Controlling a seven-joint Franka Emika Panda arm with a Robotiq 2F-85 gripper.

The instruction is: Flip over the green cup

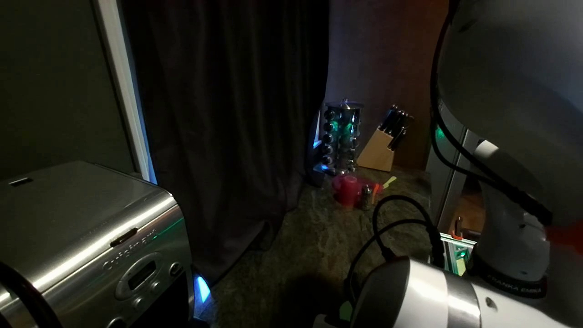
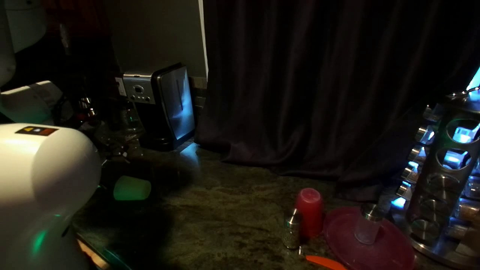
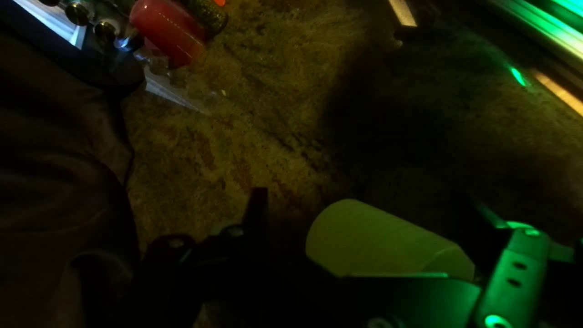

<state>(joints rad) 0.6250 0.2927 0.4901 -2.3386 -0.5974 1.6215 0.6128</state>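
Green cup (image 2: pixel 132 188), one: small, pale yellow-green, plain tapered wall, no handle seen. Location: on the surface (image 2: pixel 221 213), near the arm (image 2: pixel 56 168), well apart from the red cup (image 2: pixel 310 213); in the wrist view it shows between the spread fingers (image 3: pixel 258 207) of the claw (image 3: pixel 364 202), part of it hidden by the claw's own body. Posture: seemingly on its side; which end is the mouth cannot be made out in the dimness. Claw: fingers wide apart, a dark gap beside the cup, no grip seen. Handling, by judgement: probably thin moulded plastic, light, springy rather than rigid, unlikely to shatter; wall likely smooth and somewhat slippery, the round form apt to roll or skid if nudged from one side only. Recommended hold: across the barrel, about midway along, fingers square to the long axis, pressure mild so that the wall does not buckle; a pinch close to the narrower end may slide off along the taper. Both ends should be left free for turning and setting down. Rim pinch: not advised while the mouth is unidentified.
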